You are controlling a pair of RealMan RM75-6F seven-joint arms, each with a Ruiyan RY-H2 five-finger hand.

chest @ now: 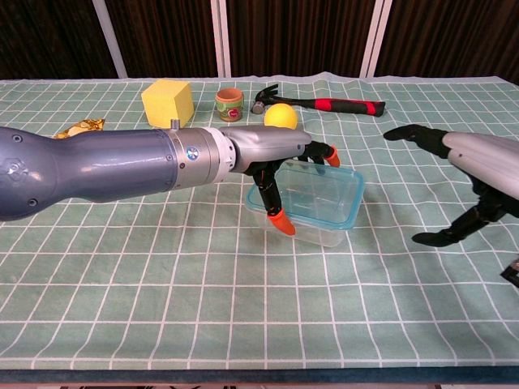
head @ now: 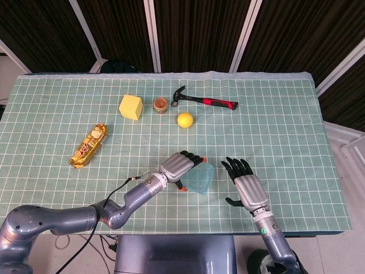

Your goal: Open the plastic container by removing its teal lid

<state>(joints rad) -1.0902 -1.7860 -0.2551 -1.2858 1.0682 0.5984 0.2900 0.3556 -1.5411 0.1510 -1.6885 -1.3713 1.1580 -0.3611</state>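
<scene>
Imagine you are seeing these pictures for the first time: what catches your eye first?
The left hand grips the clear plastic container with its teal lid at the table's middle, tilted. The right hand hovers open just beside it. A red-handled hammer lies at the far edge.

On the surface: one plastic container (head: 198,178) with one teal lid (chest: 308,194), one hammer (head: 202,100), one yellow ball (head: 185,120) and one yellow block (head: 130,107). Also one small cup (head: 160,105) and one snack bar (head: 89,145). Two hands show, the left hand (head: 178,166) and the right hand (head: 247,186).
</scene>
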